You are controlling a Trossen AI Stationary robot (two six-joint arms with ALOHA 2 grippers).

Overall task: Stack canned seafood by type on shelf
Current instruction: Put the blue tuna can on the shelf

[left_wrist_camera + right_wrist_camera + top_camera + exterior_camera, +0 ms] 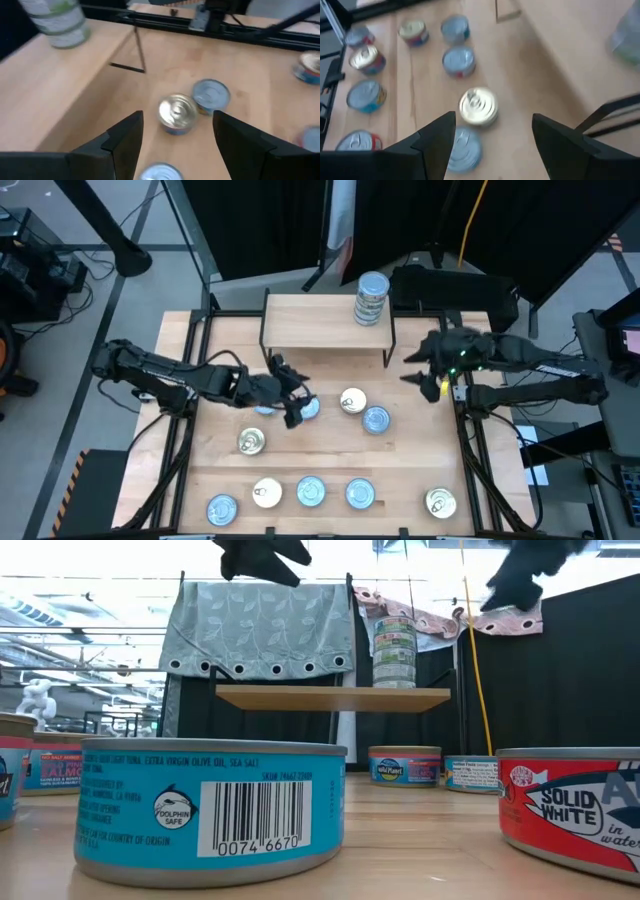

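The shelf stands at the table's far middle, with a stack of green-labelled tins on its right part; both also show in the low view. My left gripper is open and empty, held above the table over a blue-lidded tin just in front of the shelf. Its wrist view shows a gold-lidded tin and a blue-lidded tin ahead of the fingers. My right gripper is open and empty, held in the air by the shelf's right front leg; a gold-lidded tin lies below it.
Several more tins sit flat on the table: a gold one at left, a row along the near edge and a gold one at near right. Black frame rails run along both table sides.
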